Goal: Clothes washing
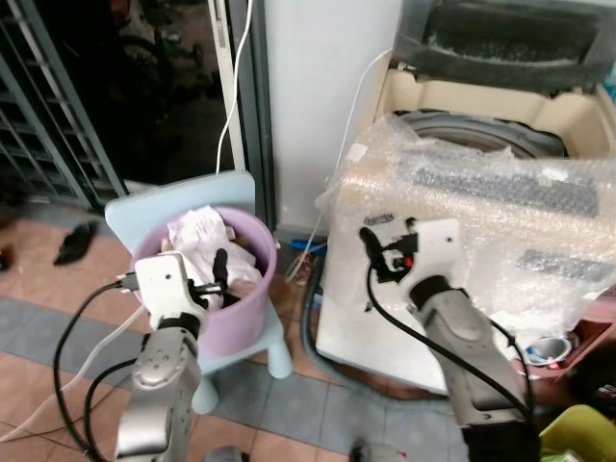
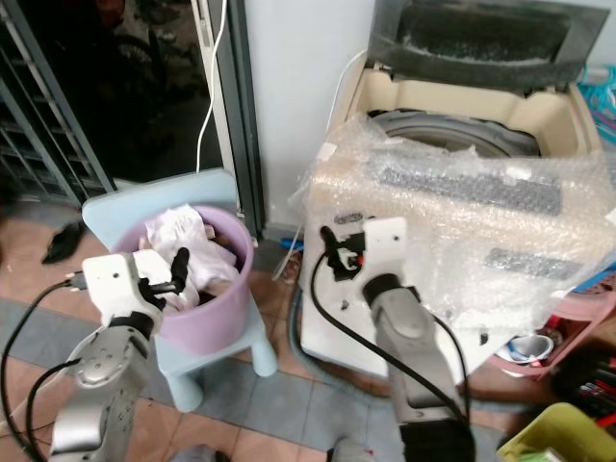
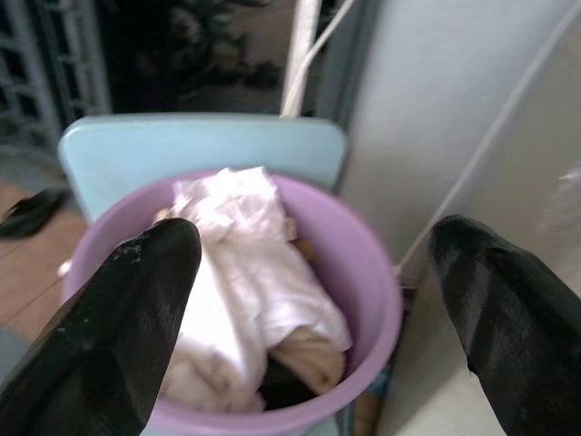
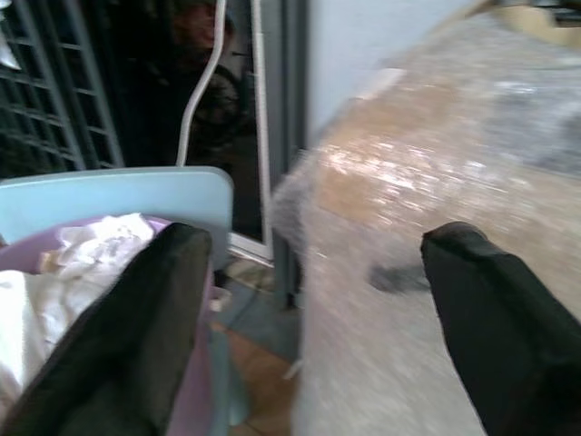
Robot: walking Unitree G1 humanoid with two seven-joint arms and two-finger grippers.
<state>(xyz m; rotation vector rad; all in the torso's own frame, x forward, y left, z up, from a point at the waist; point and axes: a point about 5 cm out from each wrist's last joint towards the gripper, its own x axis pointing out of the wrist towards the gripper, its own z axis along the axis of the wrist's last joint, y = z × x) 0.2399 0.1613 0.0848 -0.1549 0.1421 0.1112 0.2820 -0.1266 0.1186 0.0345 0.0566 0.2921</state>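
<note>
Dark doorway (image 1: 144, 77) indistinct behind clothes-filled purple bucket (image 1: 252, 298), left hand (image 1: 219, 279) open.

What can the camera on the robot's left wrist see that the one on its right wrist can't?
The left wrist view looks down into the purple bucket, so you see the whole pile of white clothes and a tan piece beneath. The right wrist view instead catches the bubble wrap covering the washing machine. Both share the light blue chair, the bucket, some clothes, and open jaws.
</note>
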